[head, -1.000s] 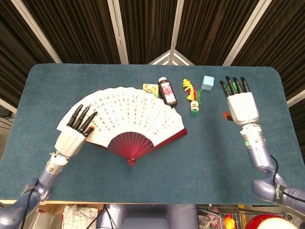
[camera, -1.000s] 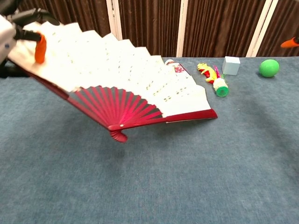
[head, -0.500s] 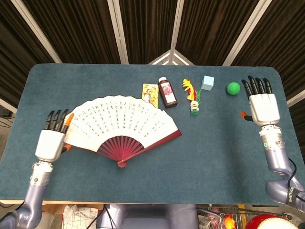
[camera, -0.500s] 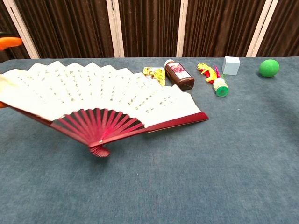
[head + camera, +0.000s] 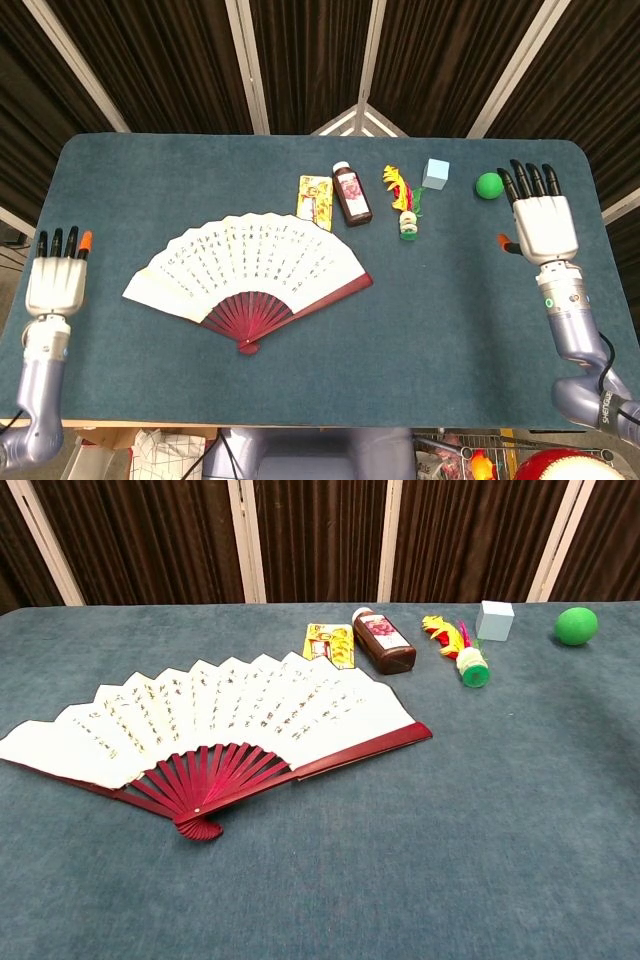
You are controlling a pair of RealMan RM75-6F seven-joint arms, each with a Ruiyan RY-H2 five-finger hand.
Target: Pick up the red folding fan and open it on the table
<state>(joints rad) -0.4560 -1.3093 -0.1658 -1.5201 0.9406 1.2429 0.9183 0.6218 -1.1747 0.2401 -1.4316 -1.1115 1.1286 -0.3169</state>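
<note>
The red folding fan (image 5: 250,273) (image 5: 215,725) lies spread open and flat on the blue table, its white leaf with dark writing fanned out and its red ribs meeting at the pivot near the front. My left hand (image 5: 58,283) hovers at the table's left edge, well apart from the fan, fingers straight and holding nothing. My right hand (image 5: 538,218) is at the right side, flat and empty, fingers extended. Neither hand shows in the chest view.
Behind the fan stand a yellow card packet (image 5: 314,195), a dark brown bottle (image 5: 351,193), a yellow-red feathered toy with a green base (image 5: 403,203), a pale blue cube (image 5: 435,173) and a green ball (image 5: 488,185) just beside my right hand's fingers.
My left hand let go of the fan and drew back to the left edge. The fan dropped from tilted to lying flat, shifted slightly forward-left. The right hand moved out to the right.
</note>
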